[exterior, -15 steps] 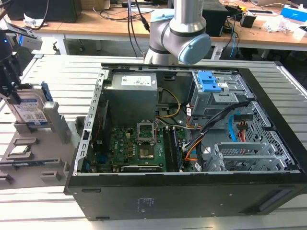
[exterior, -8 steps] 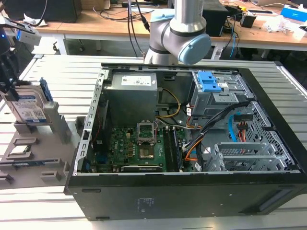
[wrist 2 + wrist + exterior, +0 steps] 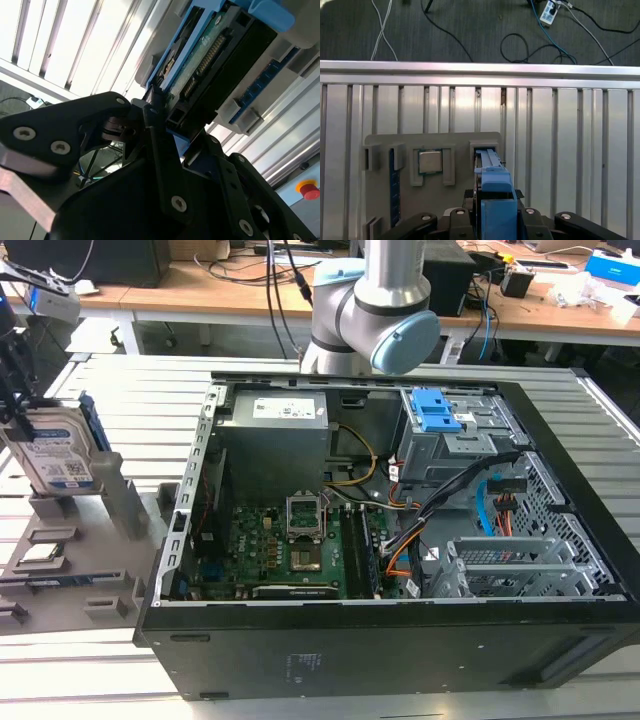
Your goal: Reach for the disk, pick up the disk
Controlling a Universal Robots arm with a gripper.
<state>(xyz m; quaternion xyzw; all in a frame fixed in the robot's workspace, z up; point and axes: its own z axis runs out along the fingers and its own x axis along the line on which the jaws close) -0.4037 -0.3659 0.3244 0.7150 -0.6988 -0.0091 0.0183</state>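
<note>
**Gripper Clamping the Hard Drive in Its Stand**

From where I'm watching, the hard drive (image 3: 55,455) is standing on edge in a slot at a corner of the grey holder plate (image 3: 112,505). The plate is lying on the slatted aluminium table (image 3: 130,380), near the table's edge at the exterior view's left and just beside the open computer case (image 3: 400,655). Propped upright like that, the drive is leaving both broad faces free above the slot. I take that to be the reason for the stand: a tool coming from above can pinch the drive across its thickness.

The gripper (image 3: 175,122) is doing just that. It is sitting over the drive's upper edge with its jaws pressed against the two faces, and as far as I can judge it is grasping the drive. The lower edge is resting in the slot, so nothing is being lifted yet.

The exterior view is giving me the layout: the label face of the drive, and the arm (image 3: 370,300) rising behind the case. The first wrist view is looking straight down along the blue carrier frame (image 3: 494,185), and it is showing a processor chip (image 3: 430,161) lying in the neighbouring pocket of the plate. The second wrist view is offering the underside instead, with the green circuit board (image 3: 207,47) and connector pins facing the camera.
</note>
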